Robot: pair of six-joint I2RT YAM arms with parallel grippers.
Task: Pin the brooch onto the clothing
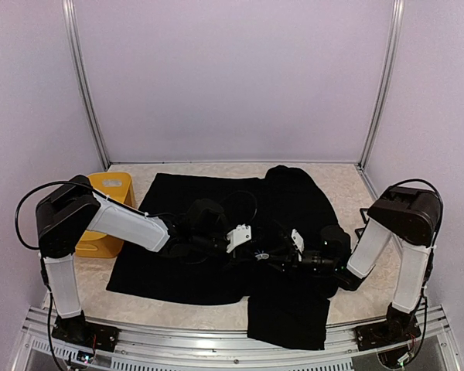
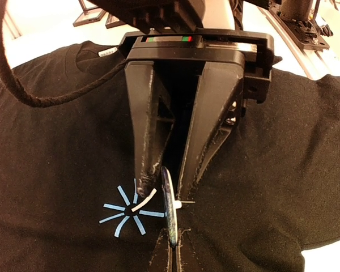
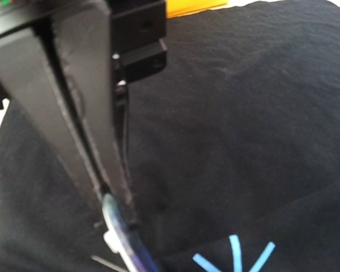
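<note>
Clamps the thin, iridescent brooch (image 3: 118, 225) edge-on at the tips of the left end effector (image 3: 114, 205), dark fingers (image 3: 88, 113) nearly together, over the black clothing (image 3: 243, 130). Shows a light-blue starburst mark (image 3: 235, 258) on the fabric right of the brooch. Catches a yellow object (image 3: 195, 5) at the top edge.

The T-shirt (image 1: 185, 270) lies spread on the table (image 1: 216, 168), with one portion draped over the near edge. A bin (image 1: 112, 189) stands at the left, beside the shirt, beyond my left arm. My left gripper (image 2: 160, 177) and right gripper (image 3: 116, 202) meet tip to tip over mid-shirt. The brooch (image 2: 169, 209) stands on edge between them, just beside the starburst mark (image 2: 127, 212).
</note>
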